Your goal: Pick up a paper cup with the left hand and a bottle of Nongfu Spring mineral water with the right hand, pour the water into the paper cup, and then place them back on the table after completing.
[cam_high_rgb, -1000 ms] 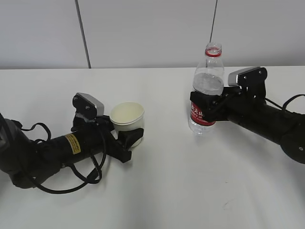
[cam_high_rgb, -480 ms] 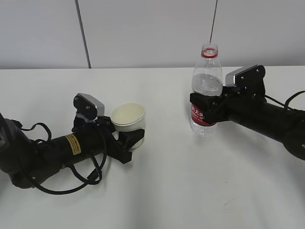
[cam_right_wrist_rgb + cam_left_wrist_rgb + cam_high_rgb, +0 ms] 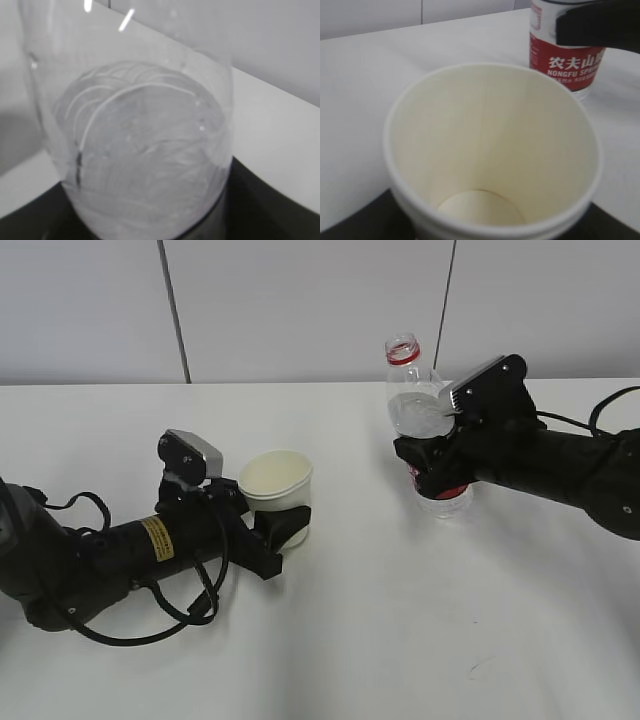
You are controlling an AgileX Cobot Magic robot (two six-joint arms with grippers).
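A white paper cup [image 3: 275, 483] stands upright between the fingers of my left gripper [image 3: 282, 527], which is shut on it left of centre. In the left wrist view the cup [image 3: 490, 150] is dry and empty inside. My right gripper [image 3: 437, 476] is shut on the Nongfu Spring bottle [image 3: 418, 408] at its red label. The bottle is uncapped and leans with its neck to the left, toward the cup. Clear water [image 3: 142, 165] lies in the lower part of the bottle [image 3: 125, 75], just above my right gripper [image 3: 150, 225]. The bottle's label [image 3: 567, 62] shows close behind the cup.
The white table [image 3: 400, 630] spreads all round, with a faint scratch mark [image 3: 480, 665] near the front. Loose black cables [image 3: 190, 605] loop beside the left arm. A grey wall stands behind the table's far edge.
My right gripper has swung the bottle to the left and tipped its neck toward the cup. The left gripper with the cup has edged slightly right.
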